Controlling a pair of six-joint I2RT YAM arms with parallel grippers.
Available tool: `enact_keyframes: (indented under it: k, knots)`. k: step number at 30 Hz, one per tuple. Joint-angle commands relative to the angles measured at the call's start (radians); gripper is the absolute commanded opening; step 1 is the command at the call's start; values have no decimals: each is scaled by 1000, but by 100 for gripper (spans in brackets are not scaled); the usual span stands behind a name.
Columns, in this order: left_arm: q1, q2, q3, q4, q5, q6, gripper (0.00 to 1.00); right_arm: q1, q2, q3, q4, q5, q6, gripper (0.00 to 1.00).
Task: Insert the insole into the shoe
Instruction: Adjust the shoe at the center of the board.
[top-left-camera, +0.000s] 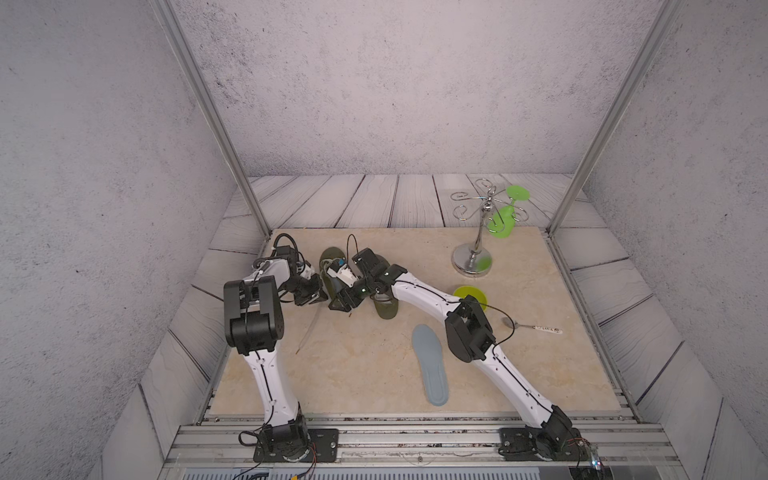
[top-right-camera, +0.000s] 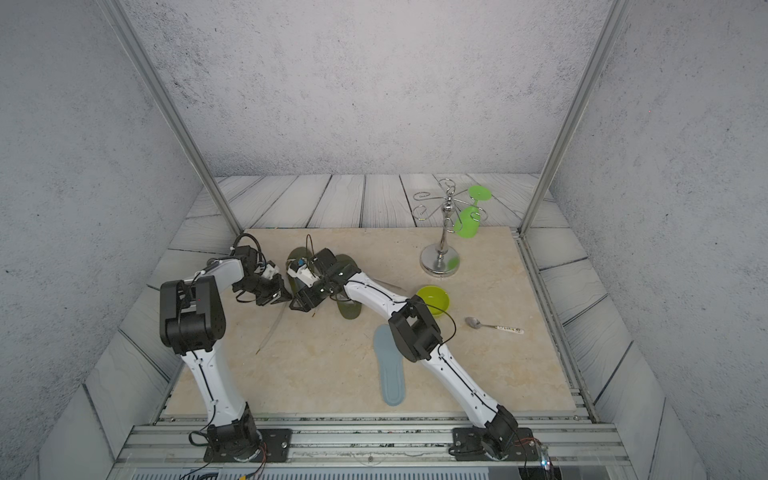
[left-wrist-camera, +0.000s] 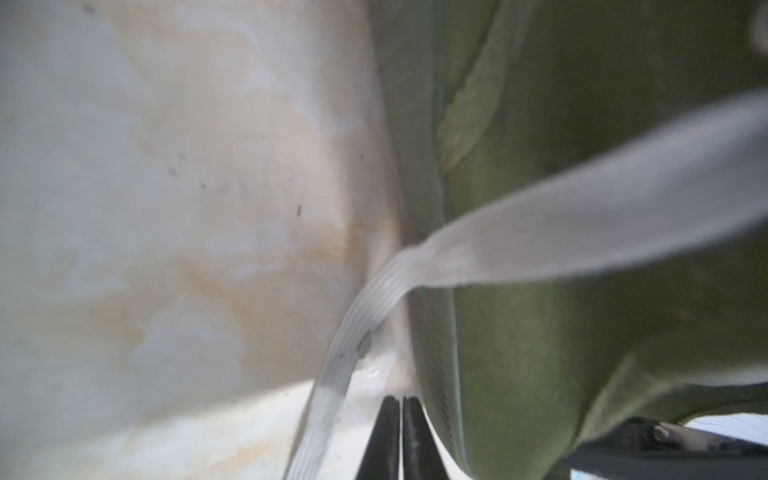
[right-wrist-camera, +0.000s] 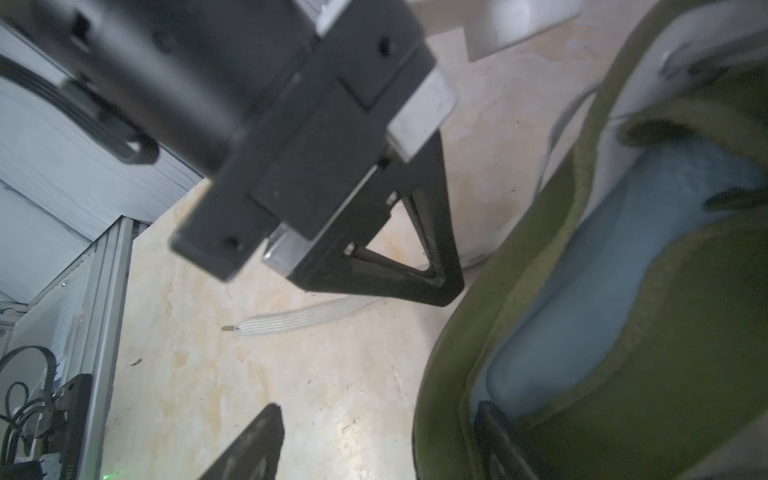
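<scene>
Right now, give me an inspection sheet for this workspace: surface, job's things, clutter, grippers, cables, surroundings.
Surface: beige board, a few small dark specks.
Job's things: green shoe with an insole inside; second shoe beside it; loose insole flat on the board.
Clutter: bowl, spoon, metal stand with a green glass; lace trailing.
Grippers: left gripper shut beside the shoe; right gripper open, straddling its side.
Cables: black wires loop at both wrists.
Surroundings: grey walls, metal posts.

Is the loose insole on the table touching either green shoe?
Apart. In both top views, bare table separates the loose insole from the nearer green shoe.
</scene>
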Motion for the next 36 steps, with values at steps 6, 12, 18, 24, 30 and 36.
enact_keyframes:
  k: [6,12,18,24,30,36]
  knots:
    - [7,-8,-29,2,31,9,8,30,-60,-118,32,-97,82,72]
    - [7,-20,-44,-3,28,14,8,20,-64,-123,145,-139,186,72]
    - [7,-32,-50,-11,23,18,7,9,-104,-153,185,-101,206,71]
    - [7,-53,-70,-4,32,15,7,-4,-127,-187,169,85,203,71]
    - [8,-65,-72,-7,32,17,7,-7,-66,-141,181,110,275,72]
    - [7,-64,-68,-5,43,11,7,-5,-12,-86,206,13,327,72]
